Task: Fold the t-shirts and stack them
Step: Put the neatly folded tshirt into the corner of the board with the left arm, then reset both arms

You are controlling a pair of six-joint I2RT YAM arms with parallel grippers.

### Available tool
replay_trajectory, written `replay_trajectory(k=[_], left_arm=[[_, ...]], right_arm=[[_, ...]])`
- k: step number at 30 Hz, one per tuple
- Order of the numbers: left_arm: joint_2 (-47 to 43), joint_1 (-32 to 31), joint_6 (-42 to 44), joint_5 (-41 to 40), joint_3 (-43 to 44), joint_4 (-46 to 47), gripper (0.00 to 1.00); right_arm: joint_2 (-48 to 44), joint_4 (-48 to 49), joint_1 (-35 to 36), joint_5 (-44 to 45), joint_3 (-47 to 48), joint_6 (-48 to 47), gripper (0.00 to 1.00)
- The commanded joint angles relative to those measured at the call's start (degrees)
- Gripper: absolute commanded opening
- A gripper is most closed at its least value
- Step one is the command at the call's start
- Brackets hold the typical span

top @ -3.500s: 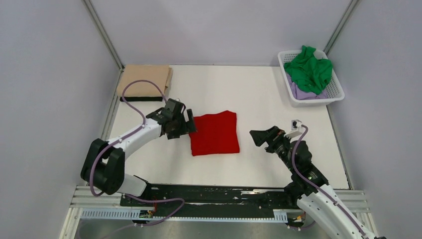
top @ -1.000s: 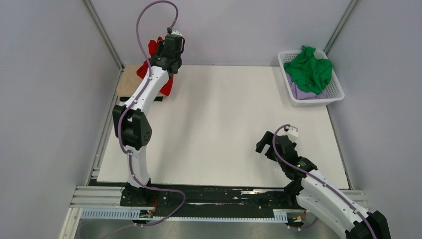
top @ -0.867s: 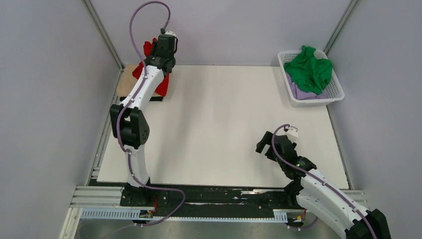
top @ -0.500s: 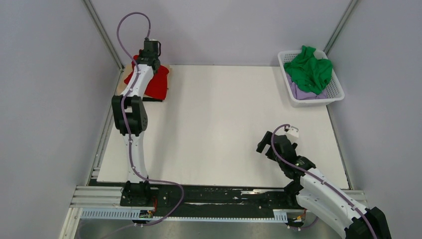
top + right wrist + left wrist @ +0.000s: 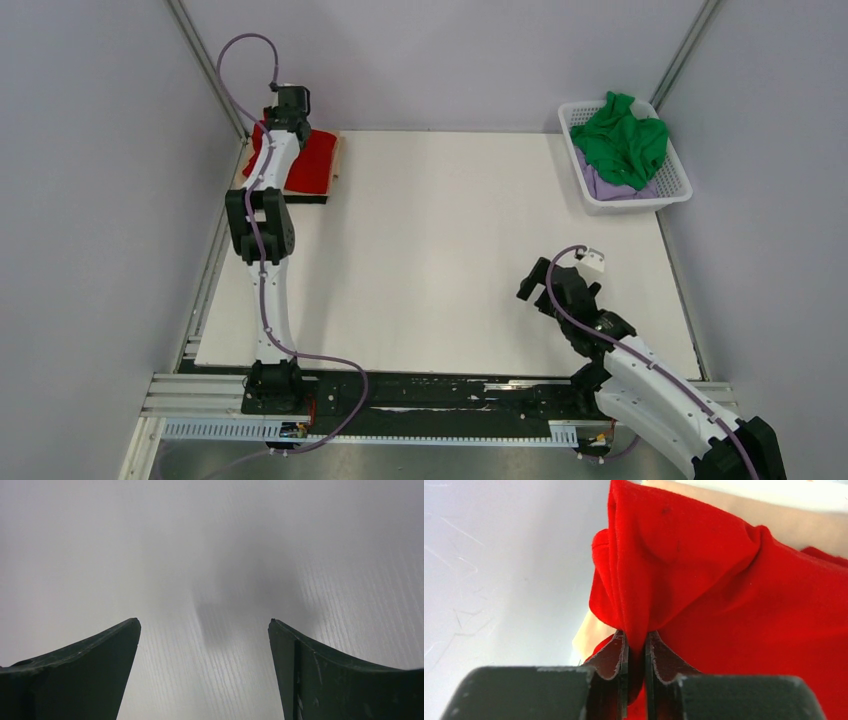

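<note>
- The left jaws, dark with ridged pads, are clamped on a bunched fold of the soft red t-shirt [image 5: 724,580]. The shirt lies at the far-left corner of the worktop [image 5: 440,230], on the flat tan-beige t-shirt [image 5: 794,522].
- The right jaws, tapered and dark, stand wide apart over the white, fine-grained worktop.
- A crumpled green t-shirt [image 5: 622,140] tops the pale lilac t-shirt [image 5: 600,185] in the white lattice basket [image 5: 640,203].

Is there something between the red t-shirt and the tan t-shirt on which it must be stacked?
Nothing visible. The red t-shirt lies directly on the tan t-shirt, with the left tool shut on a fold of it.
</note>
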Motion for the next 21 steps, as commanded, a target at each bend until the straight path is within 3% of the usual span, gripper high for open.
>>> replay_trajectory(k=[1, 2, 4, 5, 7, 13, 21], left_arm=[[1.74, 2.77, -6.19, -4.15, 5.12, 0.25, 0.18], [2.21, 3.11, -7.16, -4.83, 5.71, -0.17, 0.21], [2.42, 3.6, -8.09, -5.25, 6.43, -0.92, 0.5], [2.36, 3.66, -8.34, -5.2, 6.62, -1.32, 0.84], [1.93, 3.73, -8.23, -5.09, 6.79, -1.51, 0.98], [-1.27, 3.77, -11.0, -1.37, 6.4, -4.26, 1.0], [-12.16, 3.49, -22.14, 17.3, 1.89, -8.94, 1.0]], right_arm=[[0.79, 1.61, -0.44, 2.23, 3.17, -0.65, 1.0], [1.22, 1.64, -0.42, 2.17, 3.34, -0.73, 1.0], [1.91, 1.61, -0.47, 2.16, 3.55, -0.79, 1.0], [2.2, 1.68, -0.5, 2.16, 3.84, -0.83, 1.0], [2.75, 1.67, -0.51, 2.08, 4.27, -1.07, 1.0], [2.87, 1.61, -0.68, 2.54, 5.46, -1.79, 1.0], [2.25, 1.16, -1.46, 1.7, 7.82, -1.15, 1.0]])
